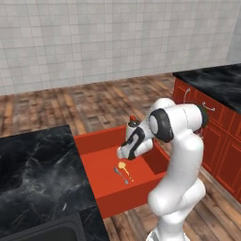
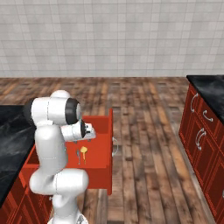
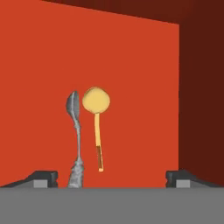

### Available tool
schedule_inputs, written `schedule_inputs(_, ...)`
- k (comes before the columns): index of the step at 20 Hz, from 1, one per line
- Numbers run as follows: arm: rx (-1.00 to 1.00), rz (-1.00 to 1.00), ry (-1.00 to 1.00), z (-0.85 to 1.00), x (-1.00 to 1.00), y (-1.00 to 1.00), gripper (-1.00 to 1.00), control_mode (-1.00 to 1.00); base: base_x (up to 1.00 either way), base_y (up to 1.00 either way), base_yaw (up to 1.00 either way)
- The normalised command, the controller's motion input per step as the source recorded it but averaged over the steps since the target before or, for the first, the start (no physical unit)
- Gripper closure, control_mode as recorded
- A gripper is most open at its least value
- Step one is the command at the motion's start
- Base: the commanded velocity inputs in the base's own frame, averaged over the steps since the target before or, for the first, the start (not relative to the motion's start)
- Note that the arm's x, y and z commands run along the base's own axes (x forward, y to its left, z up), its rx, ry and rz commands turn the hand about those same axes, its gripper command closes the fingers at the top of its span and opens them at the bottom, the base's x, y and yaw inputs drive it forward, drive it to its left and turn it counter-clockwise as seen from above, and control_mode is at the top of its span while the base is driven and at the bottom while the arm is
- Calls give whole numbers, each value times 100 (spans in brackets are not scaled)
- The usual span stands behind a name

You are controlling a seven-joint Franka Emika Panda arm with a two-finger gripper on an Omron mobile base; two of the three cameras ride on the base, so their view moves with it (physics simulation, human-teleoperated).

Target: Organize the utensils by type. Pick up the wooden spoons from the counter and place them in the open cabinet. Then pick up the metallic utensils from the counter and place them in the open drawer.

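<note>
The gripper (image 3: 111, 177) is shown above the open red drawer (image 1: 94, 141), its jaws spread wide and nothing held between them. 2 metallic utensils are seen lying side by side on the drawer floor: a silver-grey spoon (image 3: 75, 140) and, just beside it, a gold-tinted round-headed piece (image 3: 97, 118), their handles roughly parallel. The black marble counter (image 1: 33, 174) is seen beside the drawer.

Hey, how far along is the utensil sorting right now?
Done: the silver spoon and gold-tinted utensil lie side by side on the open drawer floor. In hand: nothing; the end effector hangs open above them. Left: the wooden spoons' cabinet step can't be judged here.
</note>
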Motion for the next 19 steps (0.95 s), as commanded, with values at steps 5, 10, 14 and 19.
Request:
schedule_inputs(5,0,0,-13,100,-51,-20,-100,-100,0,0,0)
schedule_inputs(10,0,0,-20,100,-44,-23,-100,-100,0,0,0)
schedule_inputs(14,0,0,-25,100,-40,-25,-100,-100,0,0,0)
schedule_inputs(19,2,0,-20,100,-23,-7,-100,-100,0,0,0)
